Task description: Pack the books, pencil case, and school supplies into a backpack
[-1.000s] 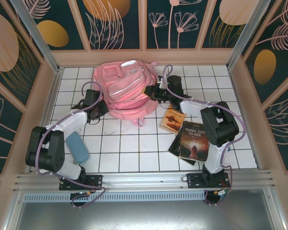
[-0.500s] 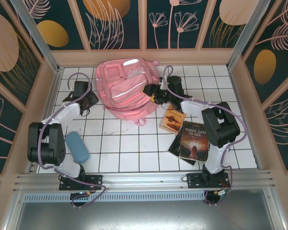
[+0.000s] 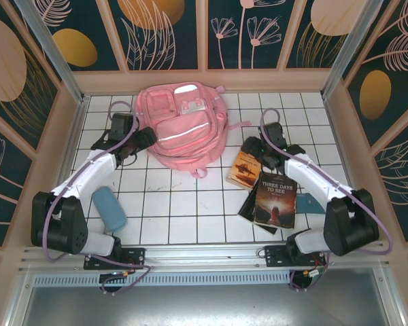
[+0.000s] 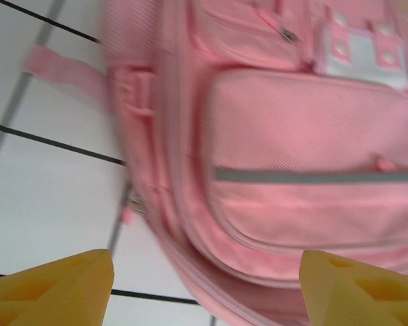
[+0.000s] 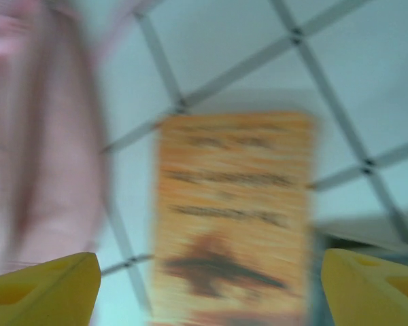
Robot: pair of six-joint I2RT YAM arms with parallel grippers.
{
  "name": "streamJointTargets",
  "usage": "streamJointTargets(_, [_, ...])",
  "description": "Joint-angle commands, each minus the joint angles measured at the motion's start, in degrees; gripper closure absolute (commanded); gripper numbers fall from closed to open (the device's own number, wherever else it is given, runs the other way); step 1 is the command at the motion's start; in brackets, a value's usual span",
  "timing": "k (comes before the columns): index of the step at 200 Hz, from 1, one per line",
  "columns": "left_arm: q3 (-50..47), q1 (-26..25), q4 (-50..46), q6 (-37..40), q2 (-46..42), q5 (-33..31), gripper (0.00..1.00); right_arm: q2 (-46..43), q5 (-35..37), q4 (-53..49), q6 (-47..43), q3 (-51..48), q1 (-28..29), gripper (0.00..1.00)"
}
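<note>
The pink backpack point(image 3: 183, 125) lies flat at the back of the tiled table, front pockets up. My left gripper point(image 3: 147, 139) is open at its left edge; in the left wrist view the yellow fingertips point(image 4: 54, 288) stand wide apart over the backpack point(image 4: 292, 149) with nothing between them. My right gripper point(image 3: 255, 151) is open just above the small orange-brown book point(image 3: 245, 170), which looks blurred between the wide jaws in the right wrist view point(image 5: 234, 224). The larger dark book point(image 3: 275, 198) lies nearer, beside it. A blue pencil case point(image 3: 109, 208) lies at the front left.
Patterned walls and pale wooden frames close in the table on three sides. A pink strap loop point(image 3: 198, 172) sticks out of the backpack's near side. Open white tiles point(image 3: 183, 204) lie between the pencil case and the books.
Both grippers have opened and let go of the backpack, which has settled flat. The right arm has swung right and toward the front, to the orange-brown book. The left gripper has shifted slightly along the backpack's left edge.
</note>
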Motion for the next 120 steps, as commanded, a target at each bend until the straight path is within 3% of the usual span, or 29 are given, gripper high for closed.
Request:
streamJointTargets(1, [2.2, -3.8, 3.4, -0.6, 1.9, 3.2, 0.27, -3.1, 2.9, -9.1, -0.1, -5.8, -1.5, 0.13])
streamJointTargets(58, [7.4, -10.9, 3.9, -4.5, 7.7, 4.6, 0.28, 1.1, -7.1, -0.1, 1.0, -12.8, -3.9, 0.11])
streamJointTargets(120, [13.2, -14.6, 3.4, -5.5, 13.9, 8.8, 0.31, 10.6, -23.6, 17.9, 5.1, -9.1, -3.6, 0.17])
